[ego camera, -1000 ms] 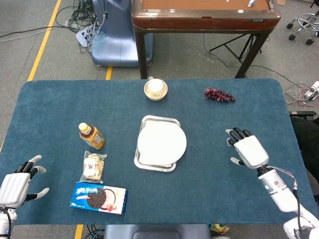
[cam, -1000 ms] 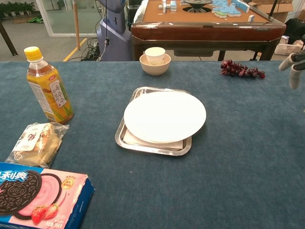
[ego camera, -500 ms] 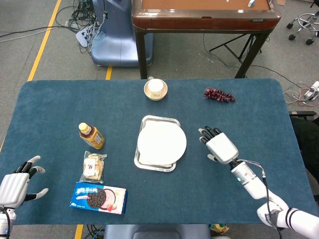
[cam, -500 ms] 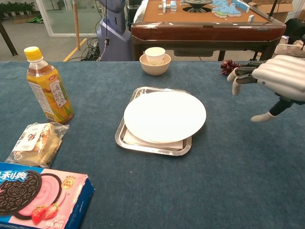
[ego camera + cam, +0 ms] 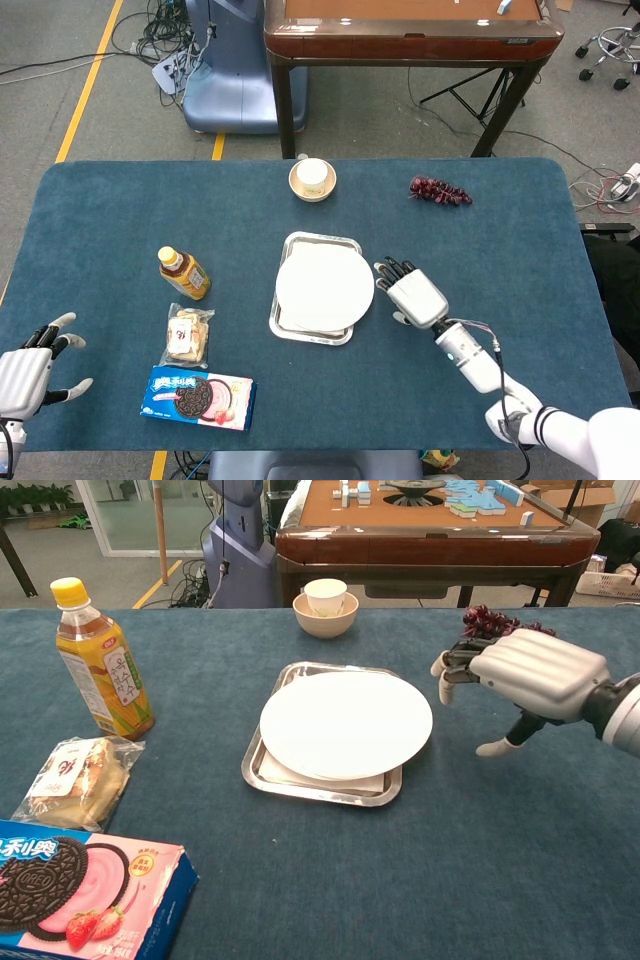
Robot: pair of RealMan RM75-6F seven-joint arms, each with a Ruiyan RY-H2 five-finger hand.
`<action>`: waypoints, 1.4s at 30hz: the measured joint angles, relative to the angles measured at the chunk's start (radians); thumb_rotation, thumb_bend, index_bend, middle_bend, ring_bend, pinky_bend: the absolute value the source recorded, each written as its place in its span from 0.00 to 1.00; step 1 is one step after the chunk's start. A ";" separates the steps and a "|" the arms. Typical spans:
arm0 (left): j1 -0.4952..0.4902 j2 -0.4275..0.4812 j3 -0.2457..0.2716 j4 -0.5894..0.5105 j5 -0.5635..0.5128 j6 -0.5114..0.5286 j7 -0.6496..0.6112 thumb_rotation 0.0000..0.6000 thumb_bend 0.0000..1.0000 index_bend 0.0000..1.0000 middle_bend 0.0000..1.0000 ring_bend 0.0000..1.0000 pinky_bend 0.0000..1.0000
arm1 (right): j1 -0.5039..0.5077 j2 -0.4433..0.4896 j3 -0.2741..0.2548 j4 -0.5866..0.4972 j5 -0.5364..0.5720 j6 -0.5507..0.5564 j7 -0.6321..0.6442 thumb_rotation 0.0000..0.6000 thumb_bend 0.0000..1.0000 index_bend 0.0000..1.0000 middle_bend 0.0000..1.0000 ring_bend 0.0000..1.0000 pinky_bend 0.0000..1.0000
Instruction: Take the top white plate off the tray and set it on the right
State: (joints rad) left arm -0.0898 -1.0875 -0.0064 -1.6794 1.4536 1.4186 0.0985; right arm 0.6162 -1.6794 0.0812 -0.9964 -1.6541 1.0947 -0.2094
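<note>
Right hand empty, fingers spread wide — tips just beside the white plate, which sits on the tray. Plate looks rigid, slick, breakable — grip the overhanging near rim.

We saw the plate on the tray mid-table, bowl behind, grapes back right (bottle, snacks left), right hand beside the plate.
</note>
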 measured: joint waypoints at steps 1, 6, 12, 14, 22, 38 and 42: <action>0.000 0.000 0.000 0.000 0.000 -0.001 0.000 1.00 0.10 0.41 0.17 0.19 0.39 | 0.005 -0.010 0.000 0.012 0.001 -0.001 0.004 1.00 0.00 0.38 0.21 0.14 0.30; -0.002 0.002 0.002 0.000 -0.001 -0.007 0.000 1.00 0.10 0.41 0.17 0.19 0.39 | 0.038 -0.057 0.003 0.054 0.011 -0.009 0.014 1.00 0.00 0.38 0.21 0.14 0.30; 0.000 0.007 0.001 -0.002 0.000 -0.003 -0.007 1.00 0.10 0.41 0.17 0.19 0.39 | 0.059 -0.081 0.010 0.061 0.024 -0.010 0.005 1.00 0.00 0.38 0.21 0.14 0.30; 0.001 0.009 0.000 -0.003 0.000 -0.002 -0.009 1.00 0.10 0.41 0.17 0.19 0.39 | 0.063 -0.085 0.013 0.061 0.031 -0.013 -0.001 1.00 0.00 0.38 0.21 0.14 0.30; 0.001 0.012 0.000 -0.006 -0.003 -0.004 -0.009 1.00 0.10 0.41 0.17 0.19 0.39 | 0.077 -0.096 0.025 0.059 0.070 -0.032 -0.032 1.00 0.00 0.38 0.21 0.14 0.31; 0.002 0.012 0.002 -0.009 -0.003 -0.007 -0.001 1.00 0.10 0.41 0.17 0.19 0.39 | 0.082 -0.121 0.010 0.099 0.070 0.012 0.011 1.00 0.13 0.38 0.21 0.14 0.30; 0.002 0.013 0.002 -0.010 -0.003 -0.008 -0.002 1.00 0.10 0.41 0.17 0.19 0.39 | 0.084 -0.126 0.008 0.105 0.069 0.019 0.017 1.00 0.19 0.38 0.22 0.14 0.30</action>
State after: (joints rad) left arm -0.0877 -1.0748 -0.0043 -1.6896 1.4506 1.4111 0.0965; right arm 0.7003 -1.8056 0.0889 -0.8914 -1.5846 1.1135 -0.1925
